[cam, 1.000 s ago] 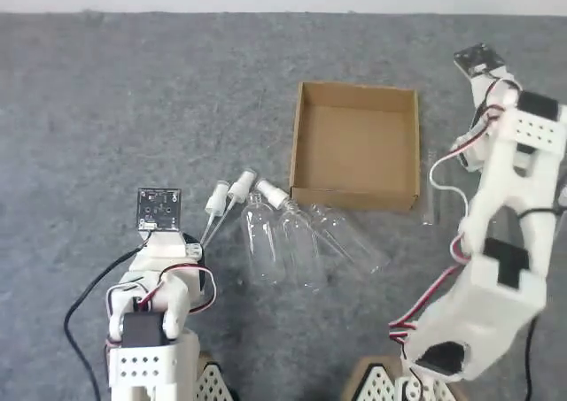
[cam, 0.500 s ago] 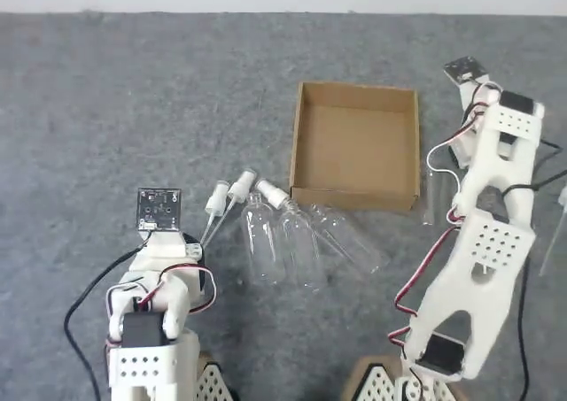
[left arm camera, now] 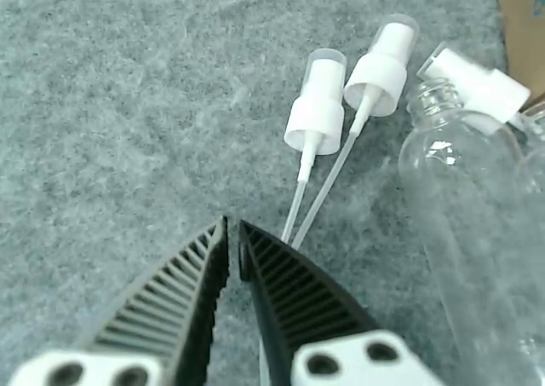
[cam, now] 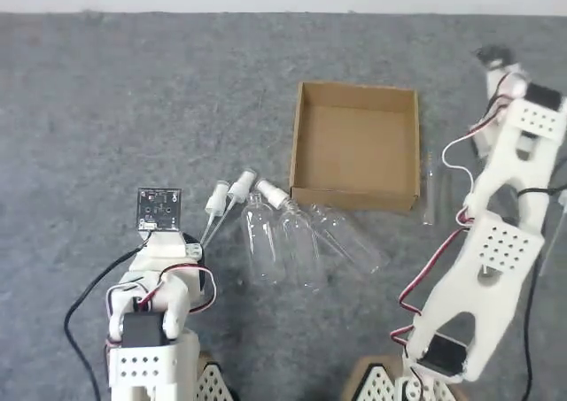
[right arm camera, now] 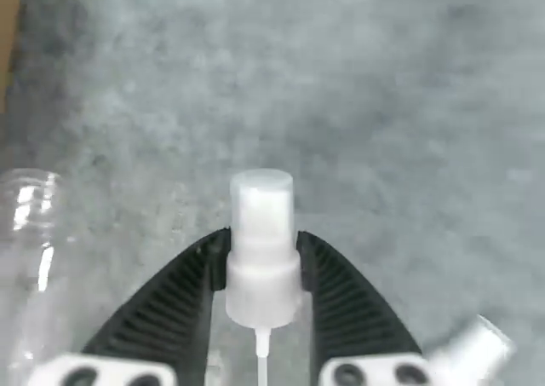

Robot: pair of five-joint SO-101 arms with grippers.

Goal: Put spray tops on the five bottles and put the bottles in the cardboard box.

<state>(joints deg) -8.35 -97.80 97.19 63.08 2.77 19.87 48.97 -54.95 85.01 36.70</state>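
Right wrist view: the right tool (right arm camera: 262,235) clamps a white spray top (right arm camera: 261,203). The left tool (left arm camera: 232,227) is closed and empty, beside two loose spray tops (left arm camera: 317,105) on the table (left arm camera: 128,105).

The high camera overlooks the table (cam: 106,91); wrist cameras closely face, apparently, its bottles (cam: 262,237).

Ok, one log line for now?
right gripper: shut on spray top | left gripper: shut | bottles: lying outside cardboard box
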